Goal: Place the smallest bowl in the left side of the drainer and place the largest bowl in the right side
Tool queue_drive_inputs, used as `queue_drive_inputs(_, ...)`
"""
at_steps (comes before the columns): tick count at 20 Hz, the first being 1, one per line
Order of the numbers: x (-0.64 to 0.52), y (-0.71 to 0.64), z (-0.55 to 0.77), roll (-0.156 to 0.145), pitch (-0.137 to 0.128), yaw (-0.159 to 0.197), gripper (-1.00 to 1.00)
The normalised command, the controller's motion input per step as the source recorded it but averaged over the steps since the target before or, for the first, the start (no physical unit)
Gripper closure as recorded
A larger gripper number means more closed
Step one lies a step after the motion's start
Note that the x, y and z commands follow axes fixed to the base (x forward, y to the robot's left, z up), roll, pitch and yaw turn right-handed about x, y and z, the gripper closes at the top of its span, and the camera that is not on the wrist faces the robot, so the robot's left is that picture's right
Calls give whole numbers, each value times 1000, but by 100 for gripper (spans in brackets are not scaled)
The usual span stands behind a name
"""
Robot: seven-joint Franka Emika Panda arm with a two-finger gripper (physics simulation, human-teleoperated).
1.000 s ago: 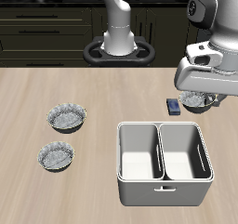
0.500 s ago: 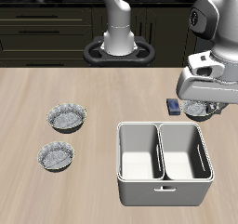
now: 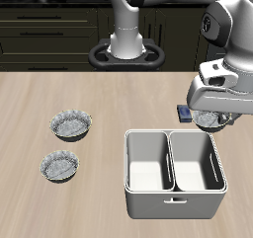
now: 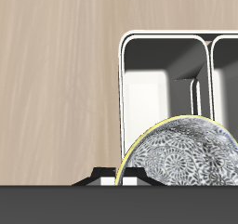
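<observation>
One pincer hangs behind the drainer, pinching the smallest bowl.

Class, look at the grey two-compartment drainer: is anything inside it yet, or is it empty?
Empty. Both compartments of the drainer show only bare grey floors in the exterior view, and the wrist view shows bare inner walls too.

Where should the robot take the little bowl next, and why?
Probably carry the smallest bowl over the drainer toward its left side. The bowl seems held at the gripper, just behind the drainer's back wall, and both compartments look empty.
</observation>
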Motion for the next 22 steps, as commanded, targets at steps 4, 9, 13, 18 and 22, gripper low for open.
queue_drive_inputs(4,-99,182,19,49,11,41,-100)
queue_drive_inputs(9,-54,-22,96,7,-4,1,-100)
queue_drive_inputs(13,-5,-92,109,-10,-16,12,-100)
queue_drive_inputs(18,-91,-138,233,-5,-36,-7,-100)
queue_drive_inputs(22,-146,-83,144,62,-34,4,-100)
